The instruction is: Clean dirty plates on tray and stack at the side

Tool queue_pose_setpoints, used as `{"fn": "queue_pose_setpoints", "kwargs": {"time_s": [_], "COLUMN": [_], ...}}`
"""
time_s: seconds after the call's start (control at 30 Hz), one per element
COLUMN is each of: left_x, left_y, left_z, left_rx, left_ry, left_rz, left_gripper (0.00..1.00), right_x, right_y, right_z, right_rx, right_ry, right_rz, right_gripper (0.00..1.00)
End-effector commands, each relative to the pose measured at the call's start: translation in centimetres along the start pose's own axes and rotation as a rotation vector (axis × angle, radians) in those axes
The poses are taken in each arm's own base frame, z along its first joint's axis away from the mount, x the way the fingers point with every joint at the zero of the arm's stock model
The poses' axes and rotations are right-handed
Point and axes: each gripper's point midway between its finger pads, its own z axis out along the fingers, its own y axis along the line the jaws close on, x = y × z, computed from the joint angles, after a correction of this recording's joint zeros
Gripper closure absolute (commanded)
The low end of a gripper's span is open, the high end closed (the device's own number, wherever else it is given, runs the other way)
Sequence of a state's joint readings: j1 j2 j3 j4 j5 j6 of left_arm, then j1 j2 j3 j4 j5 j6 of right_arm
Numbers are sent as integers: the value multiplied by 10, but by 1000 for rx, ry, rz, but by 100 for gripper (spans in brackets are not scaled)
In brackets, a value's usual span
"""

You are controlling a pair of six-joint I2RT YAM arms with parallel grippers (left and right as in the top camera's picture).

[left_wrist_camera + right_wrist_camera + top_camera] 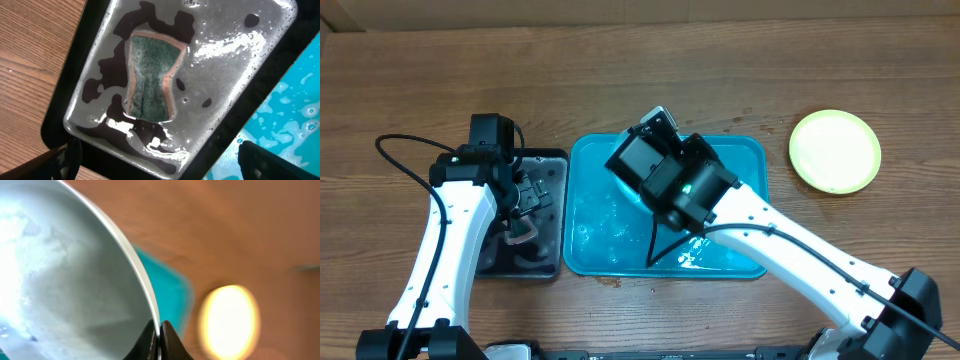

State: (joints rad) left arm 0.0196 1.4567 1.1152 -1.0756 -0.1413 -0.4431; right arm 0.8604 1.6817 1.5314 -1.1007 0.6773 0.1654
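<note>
The right gripper (159, 336), clamped on the rim of a pale plate (65, 275) above the tray (595, 250), has the yellow-green plate (835, 150) off to its right; the left gripper (157, 162) gapes wide, holding nothing.

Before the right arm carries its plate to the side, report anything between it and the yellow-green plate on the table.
Nothing visible blocks it. The right gripper is shut on the rim of the held plate above the tray. Between there and the yellow-green plate lie only the tray's edge and bare wooden table.
</note>
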Motion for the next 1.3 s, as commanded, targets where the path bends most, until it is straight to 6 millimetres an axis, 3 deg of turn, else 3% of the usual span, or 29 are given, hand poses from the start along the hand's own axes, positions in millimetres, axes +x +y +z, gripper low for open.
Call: {"fn": "queue_pose_setpoints", "kwargs": {"time_s": [0.0, 0.1, 0.23, 0.47, 0.57, 0.6, 0.63, 0.67, 0.77, 0.93, 1.27], "left_x": [1, 1, 0, 1, 2, 1, 1, 1, 1, 1, 0], "left_y": [-3, -3, -4, -4, -3, -3, -3, -3, -4, -4, -4], "left_z": [-3, -3, -3, -3, -3, -3, -3, -3, -3, -3, -3], "left_rx": [17, 16, 18, 17, 15, 15, 15, 15, 17, 17, 17], "left_ry": [-6, -5, -8, -6, -3, -4, -4, -5, -7, -7, -9], "left_rz": [-9, -1, -1, -1, -1, -1, -1, -1, -1, -1, -1], "left_gripper": [0, 0, 0, 0, 1, 0, 0, 1, 0, 0, 0], "right_x": [19, 34, 41, 74, 111, 140, 152, 179, 215, 247, 255], "right_y": [14, -2, -41, -152, -206, -230, -238, -254, -269, -271, -253], "right_z": [19, 41, 65, 108, 124, 131, 133, 138, 146, 160, 192], "right_rx": [-261, -299, -329, -323, -266, -215, -196, -158, -120, -94, -126], "right_ry": [161, 259, 330, 375, 393, 430, 449, 487, 548, 629, 694], "right_rz": [381, 507, 740, 1187, 1360, 1446, 1479, 1541, 1603, 1651, 1604], "right_gripper": [96, 96, 96, 96, 96, 96, 96, 96, 96, 96, 96]}}
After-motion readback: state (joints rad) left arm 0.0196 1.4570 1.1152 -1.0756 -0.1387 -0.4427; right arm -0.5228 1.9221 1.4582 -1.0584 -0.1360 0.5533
